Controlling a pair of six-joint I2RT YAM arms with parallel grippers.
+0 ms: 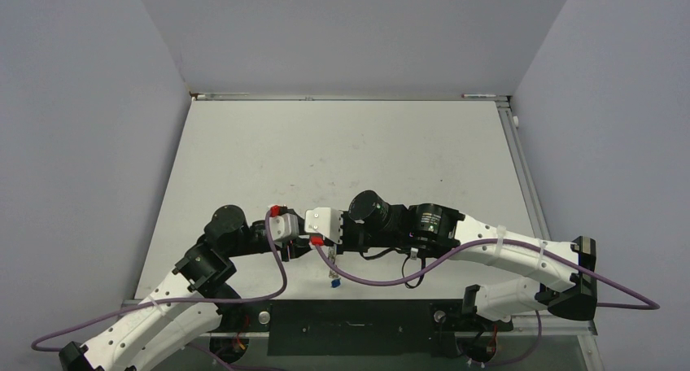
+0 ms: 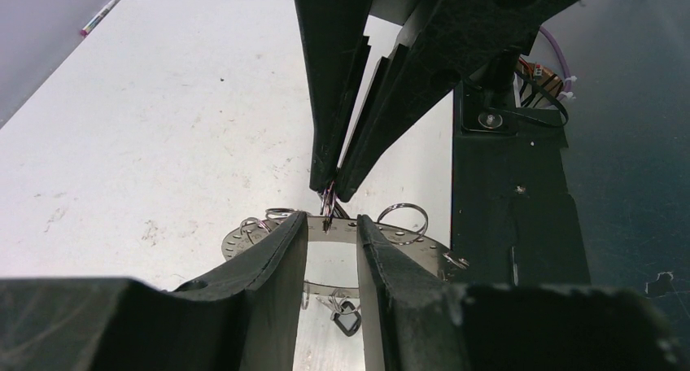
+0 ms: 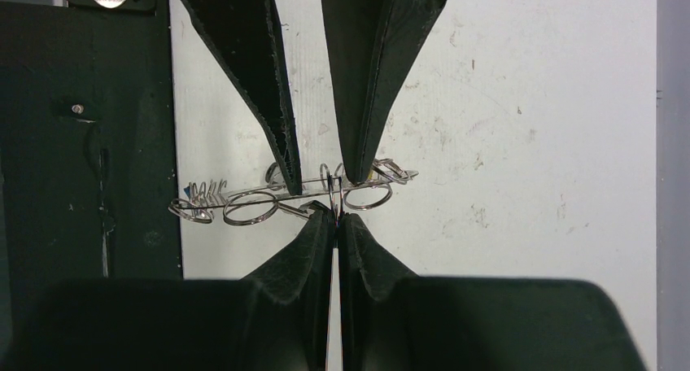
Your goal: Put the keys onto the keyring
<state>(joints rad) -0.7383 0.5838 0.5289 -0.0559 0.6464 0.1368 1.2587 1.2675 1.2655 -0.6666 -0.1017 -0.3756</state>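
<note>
Jaws on the right gripper (image 3: 335, 218) pinch shut on 1 wire loop (image 3: 334, 188) of the keyring (image 2: 411, 237), held above the table (image 1: 342, 143) near its front edge, while those of the left gripper (image 2: 329, 229) stand slightly apart astride it; at least 1 key (image 2: 347, 318) already hangs below, no loose ones in sight.

left gripper (image 1: 301, 244), right gripper (image 1: 314, 241): tip to tip | keys (image 1: 333, 275): just beside

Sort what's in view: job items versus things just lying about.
Job: keyring; keys hanging under it; wire loop, pinched by the right hand; left hand, astride the ring.
Lying about: marker at the far edge; purple cables.
</note>
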